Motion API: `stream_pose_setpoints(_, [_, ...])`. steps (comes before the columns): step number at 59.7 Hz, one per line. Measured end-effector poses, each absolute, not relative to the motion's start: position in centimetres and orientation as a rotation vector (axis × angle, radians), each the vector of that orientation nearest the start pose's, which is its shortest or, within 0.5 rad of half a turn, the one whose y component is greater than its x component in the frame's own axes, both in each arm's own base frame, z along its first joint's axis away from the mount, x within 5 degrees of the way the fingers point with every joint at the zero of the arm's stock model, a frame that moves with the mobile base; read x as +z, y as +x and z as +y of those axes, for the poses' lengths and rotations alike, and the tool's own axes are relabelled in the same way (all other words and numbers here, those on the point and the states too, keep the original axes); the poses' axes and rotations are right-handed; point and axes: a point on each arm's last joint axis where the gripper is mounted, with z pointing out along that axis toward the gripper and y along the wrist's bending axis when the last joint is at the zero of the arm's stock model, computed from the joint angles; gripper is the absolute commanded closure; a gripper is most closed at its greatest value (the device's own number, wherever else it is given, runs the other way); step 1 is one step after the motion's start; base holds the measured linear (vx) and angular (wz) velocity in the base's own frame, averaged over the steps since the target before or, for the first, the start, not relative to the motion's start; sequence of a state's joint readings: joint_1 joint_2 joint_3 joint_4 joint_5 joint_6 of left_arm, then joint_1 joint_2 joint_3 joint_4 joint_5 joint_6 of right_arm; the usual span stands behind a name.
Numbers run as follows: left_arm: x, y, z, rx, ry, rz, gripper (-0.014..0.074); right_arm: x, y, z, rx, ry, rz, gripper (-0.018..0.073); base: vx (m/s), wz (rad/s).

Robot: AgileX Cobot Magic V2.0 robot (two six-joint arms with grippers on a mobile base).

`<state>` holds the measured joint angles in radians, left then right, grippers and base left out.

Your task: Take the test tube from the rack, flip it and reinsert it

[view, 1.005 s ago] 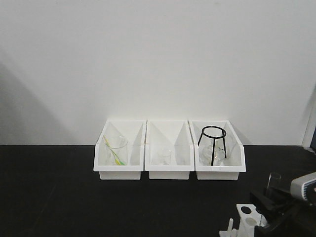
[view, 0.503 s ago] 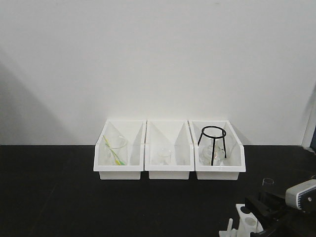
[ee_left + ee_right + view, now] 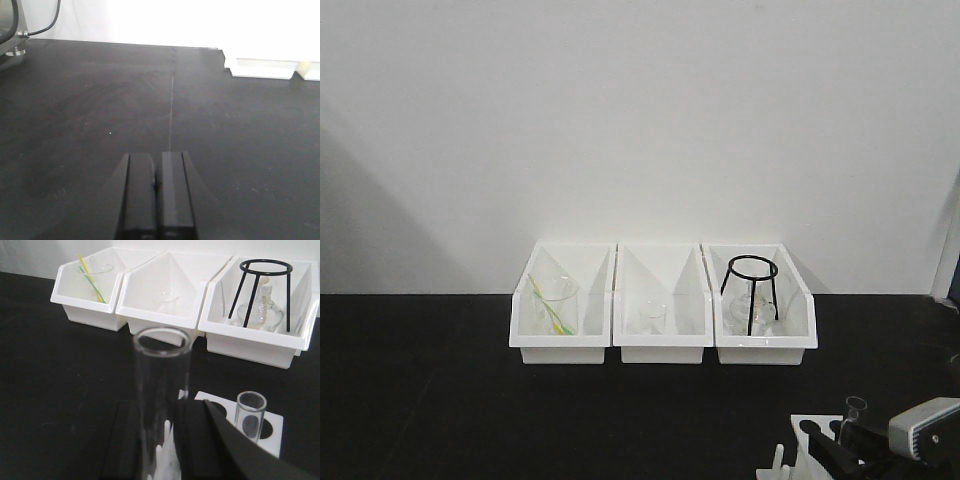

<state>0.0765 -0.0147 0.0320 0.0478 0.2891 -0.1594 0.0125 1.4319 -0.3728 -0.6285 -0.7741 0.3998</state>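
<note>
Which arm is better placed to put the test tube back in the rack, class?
The right: its gripper holds the test tube upright beside the rack. The left gripper is shut over bare tabletop.

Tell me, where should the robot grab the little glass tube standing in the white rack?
Probably on the bare stretch just below the rimmed mouth of the second test tube, the only part showing above the rack. It stands upright in a hole, so squeeze it from two opposite sides and lift straight up. The right gripper already holds another test tube.
</note>
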Motion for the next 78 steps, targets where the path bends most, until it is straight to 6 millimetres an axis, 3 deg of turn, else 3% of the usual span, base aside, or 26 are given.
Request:
stream_pose_setpoints(9, [17.7, 5.4, 0.5, -0.014, -0.180, 1.781, 0.0603, 18.6, 23.6, 4.0, 0.343, -0.373, 1.842, 0.0387, 0.00, 0.00])
stream_pose_setpoints(29, [17.7, 5.4, 0.5, -0.014, -0.180, 1.781, 0.0603, 18.5, 23.6, 3.9, 0.349, -0.356, 1.857, 0.0088, 0.00, 0.00])
stream_pose_setpoints(42, [17.7, 5.4, 0.5, -0.014, -0.180, 1.781, 0.0603, 19.0, 23.4, 3.9, 0.340, -0.358, 1.841, 0.0057, 0.00, 0.00])
stream_pose_setpoints(48, [17.7, 5.4, 0.5, -0.014, -0.180, 1.781, 0.0603, 20.5, 22.8, 3.8, 0.324, -0.345, 1.790, 0.0057, 0.00, 0.00])
stream_pose_setpoints(68, [17.7, 5.4, 0.5, -0.014, -0.180, 1.781, 0.0603, 31.4, 17.1, 2.0, 0.141, -0.197, 1.577, 0.0059, 0.00, 0.00])
stream_pose_setpoints(78, [17.7, 5.4, 0.5, -0.014, -0.180, 1.781, 0.0603, 33.2, 14.3, 1.3, 0.127, -0.087, 1.529, 0.0059, 0.00, 0.00])
